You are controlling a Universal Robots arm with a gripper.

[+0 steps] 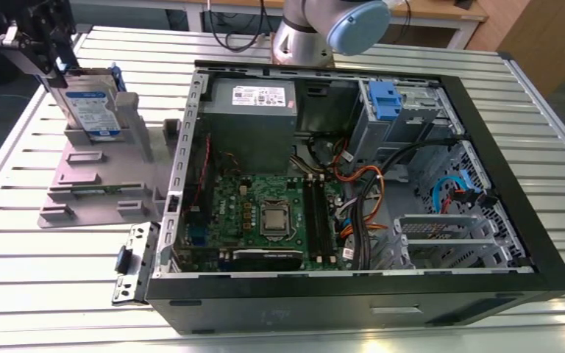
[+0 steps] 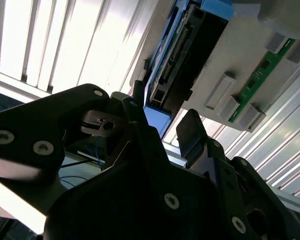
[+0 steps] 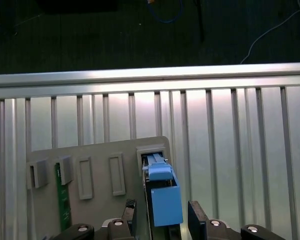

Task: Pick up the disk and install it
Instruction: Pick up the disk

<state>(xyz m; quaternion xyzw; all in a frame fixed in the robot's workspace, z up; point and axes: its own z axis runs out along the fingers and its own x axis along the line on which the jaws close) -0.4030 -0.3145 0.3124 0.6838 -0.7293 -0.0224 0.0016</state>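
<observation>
The disk (image 1: 92, 104) stands upright on edge in a slot of the grey stand (image 1: 96, 176), silver with a white-and-blue label and a blue bracket frame. My gripper (image 1: 55, 70) hovers right over its top edge at the exterior view's far left. In the first wrist view the disk's blue bracket (image 3: 163, 197) lies between the two black fingertips (image 3: 196, 216), and my gripper (image 3: 164, 217) is open with a gap on each side. The second wrist view shows my gripper (image 2: 165, 117) straddling the disk's end (image 2: 182, 55).
An open computer case (image 1: 361, 184) lies on the slatted metal table (image 1: 27, 243), with the motherboard, cables and a blue drive bay bracket (image 1: 385, 99) inside. A green memory stick (image 3: 64, 200) sits in the stand. The arm's base (image 1: 307, 33) is behind the case.
</observation>
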